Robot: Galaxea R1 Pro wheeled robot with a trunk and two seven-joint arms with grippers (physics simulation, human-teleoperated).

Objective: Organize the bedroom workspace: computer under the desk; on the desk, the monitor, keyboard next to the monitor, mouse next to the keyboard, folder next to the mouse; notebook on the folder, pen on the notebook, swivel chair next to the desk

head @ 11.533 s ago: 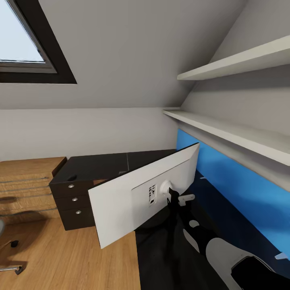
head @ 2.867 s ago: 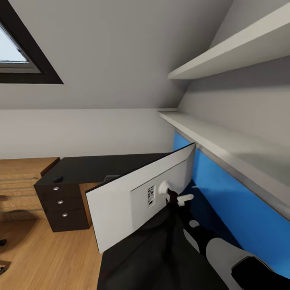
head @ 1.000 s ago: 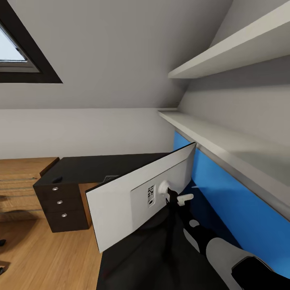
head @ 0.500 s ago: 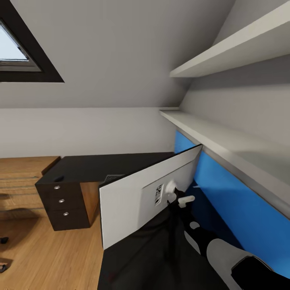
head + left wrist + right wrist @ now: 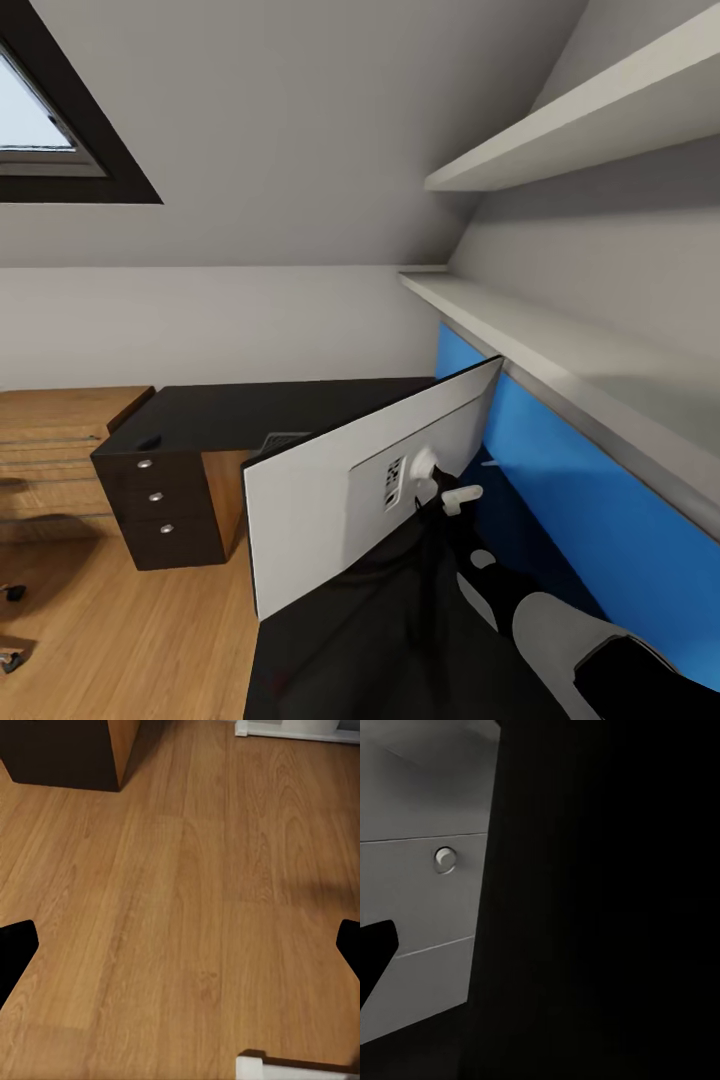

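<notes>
Head view is showing the monitor (image 5: 330, 510) standing white-backed on the black bench (image 5: 290, 410), near its edge; left wrist view is showing bare floor (image 5: 187, 907) between wide-spread jaws; right jaws' state is unclear.

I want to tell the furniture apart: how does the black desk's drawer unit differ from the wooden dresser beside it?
The drawer unit is black, with small round silver knobs; the dresser is light wood, with long bar handles. The drawer unit stands nearer the monitor; the dresser lies farther left, cut by the picture's edge. Both stand on the wood floor, tops near level.
</notes>
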